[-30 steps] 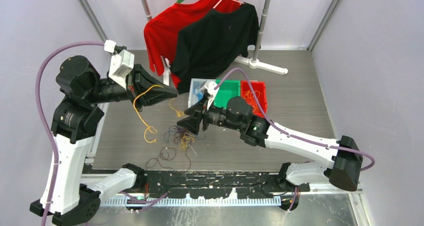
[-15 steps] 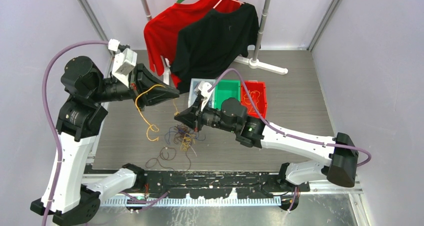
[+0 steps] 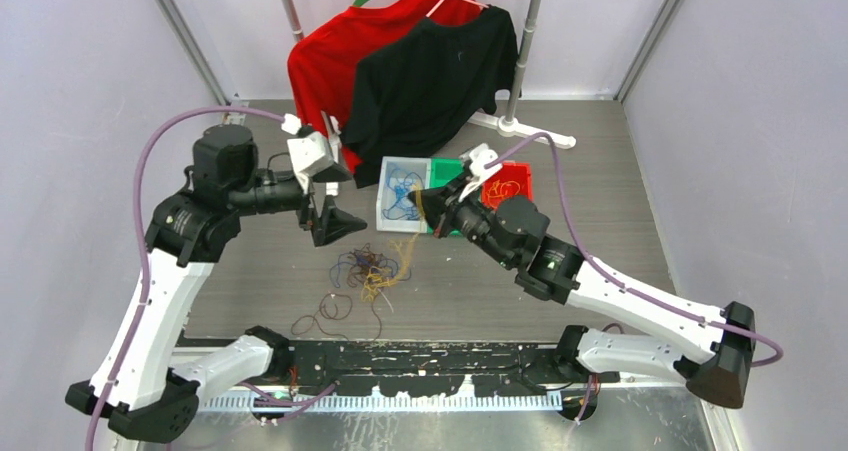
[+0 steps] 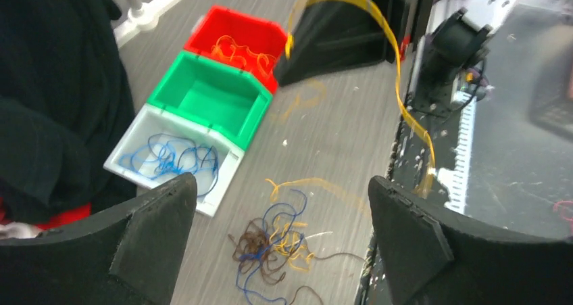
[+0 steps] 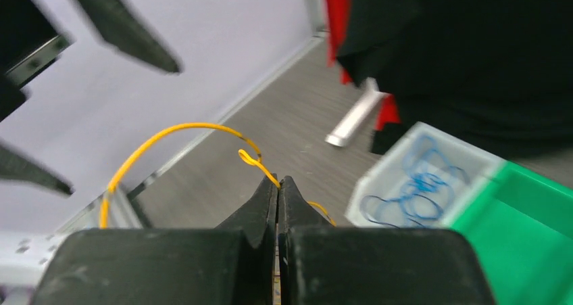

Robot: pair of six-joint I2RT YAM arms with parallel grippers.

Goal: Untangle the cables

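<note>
Three small bins stand in one row on the table (image 3: 600,201), touching side by side. The white bin (image 4: 228,183) is on the left and holds a loose bunch of blue cables (image 4: 172,159). The green bin (image 4: 216,92) is in the middle. The red bin (image 4: 250,22) is on the right and holds a few curled yellow-orange cables (image 4: 240,51).

In front of the bins, nearer to the arm bases, a tangle (image 4: 270,241) of cables lies on the table. It is made of dark brown, blue and yellow strands that cross over each other. From it, some dark loops spread further toward the near edge.

The right claw (image 5: 278,182) is closed, and its two fingers pinch one yellow cable (image 5: 182,124) between the tips. This claw hangs in the air over the near side of the white bin and the green bin. The yellow cable rises from the tips in a wide arc and then drops toward the tangle. I cannot tell if its lower end is free from the other strands.

The left claw (image 4: 280,183) is wide open with nothing between its fingers. It hovers to the left of the white bin, above the table, and its camera looks down on the tangle and the three bins.
</note>
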